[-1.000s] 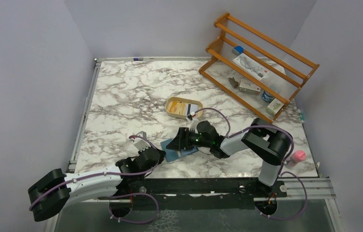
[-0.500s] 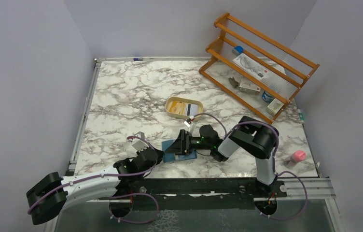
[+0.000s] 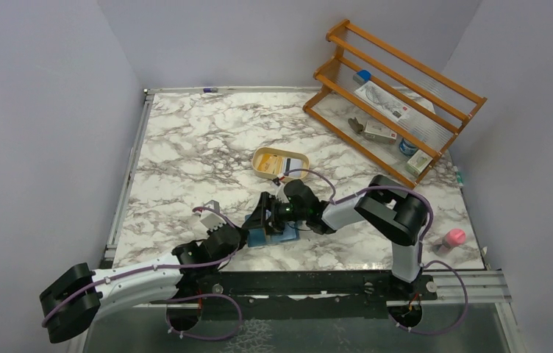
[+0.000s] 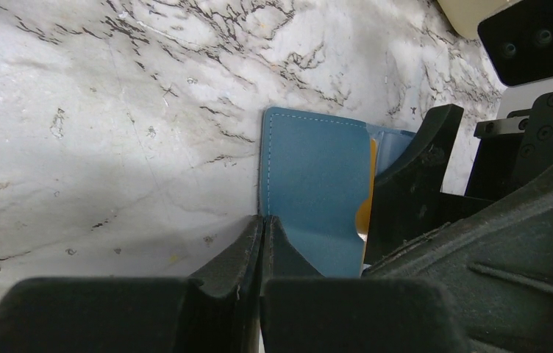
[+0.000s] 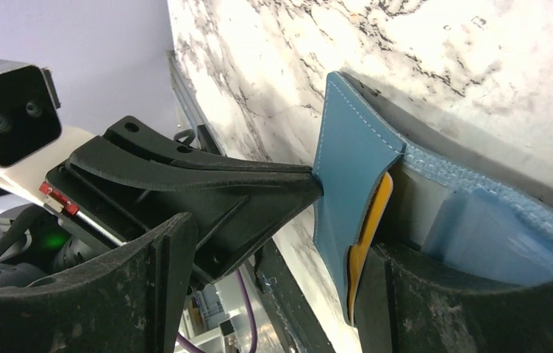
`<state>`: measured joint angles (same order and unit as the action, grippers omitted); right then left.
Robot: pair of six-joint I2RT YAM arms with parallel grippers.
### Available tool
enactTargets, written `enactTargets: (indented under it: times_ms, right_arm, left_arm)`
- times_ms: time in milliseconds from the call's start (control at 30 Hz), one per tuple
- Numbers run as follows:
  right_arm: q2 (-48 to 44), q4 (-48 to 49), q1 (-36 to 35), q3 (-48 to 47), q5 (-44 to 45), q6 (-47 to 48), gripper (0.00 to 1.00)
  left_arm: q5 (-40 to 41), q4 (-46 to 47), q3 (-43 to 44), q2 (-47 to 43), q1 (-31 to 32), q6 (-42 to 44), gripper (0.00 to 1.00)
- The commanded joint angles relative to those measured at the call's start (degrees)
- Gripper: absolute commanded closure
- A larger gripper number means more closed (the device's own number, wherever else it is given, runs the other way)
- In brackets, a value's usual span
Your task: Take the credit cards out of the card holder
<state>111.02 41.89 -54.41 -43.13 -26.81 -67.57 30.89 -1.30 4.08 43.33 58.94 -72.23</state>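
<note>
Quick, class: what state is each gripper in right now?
Left gripper: shut, fingertips against the card holder's edge; a pinch cannot be told.
Right gripper: open, fingers straddling the card holder, holding nothing.

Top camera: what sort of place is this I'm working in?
Probably a lab test cell: plain lavender-grey walls box in a white marble-patterned tabletop, a black metal rail runs along its near edge, and a slanted wooden rack sits far right.

Reaches low and forward with the left arm (image 3: 148,276), pinching the left gripper (image 4: 262,222) fully together. Bends the right arm (image 3: 391,213) back leftward, holding the right gripper (image 3: 262,220) spread wide, close against the left.
</note>
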Motion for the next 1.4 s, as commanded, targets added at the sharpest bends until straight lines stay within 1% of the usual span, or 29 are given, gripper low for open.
enactTargets:
  times_ms: [0, 167, 433, 600, 833, 1000, 1200, 1367]
  right_arm:
    - [0.7, -14.8, -0.9, -0.9, 5.8, 3.0, 0.24]
    - [1.6, -10.1, -1.3, -0.7, 3.6, 1.0, 0.25]
    - [-4.2, -10.5, -0.6, 1.0, 3.3, -0.9, 0.26]
    - [-8.1, -7.9, 0.7, 3.3, 2.4, -1.2, 0.26]
    - [-9.5, -7.8, 1.1, 3.3, 2.7, -0.3, 0.27]
    - [-7.8, -8.9, 1.2, 3.5, 3.2, 1.1, 0.31]
    - [-4.7, -9.8, 1.2, 4.8, 4.3, 3.1, 0.43]
    - [-4.3, -14.5, 1.2, 4.8, 6.9, 6.6, 0.43]
  left_arm:
    - [-1.4, -6.2, -0.6, -0.2, 0.1, -0.8, 1.0]
    - [-1.5, -5.8, -0.3, 0.6, 0.1, -0.7, 1.0]
    - [-1.3, -6.2, 0.2, 1.5, 0.1, -0.3, 1.0]
    - [-1.2, -6.4, 0.2, 1.5, 0.1, -0.2, 1.0]
    - [-1.2, -7.3, 0.5, 1.1, 0.1, 0.1, 1.0]
    - [-1.0, -7.7, 0.5, 0.7, 0.1, 0.2, 1.0]
    - [-1.0, -8.6, 0.6, 0.4, 0.1, 0.2, 1.0]
    - [-1.0, -8.9, 0.5, 0.0, 0.1, 0.2, 1.0]
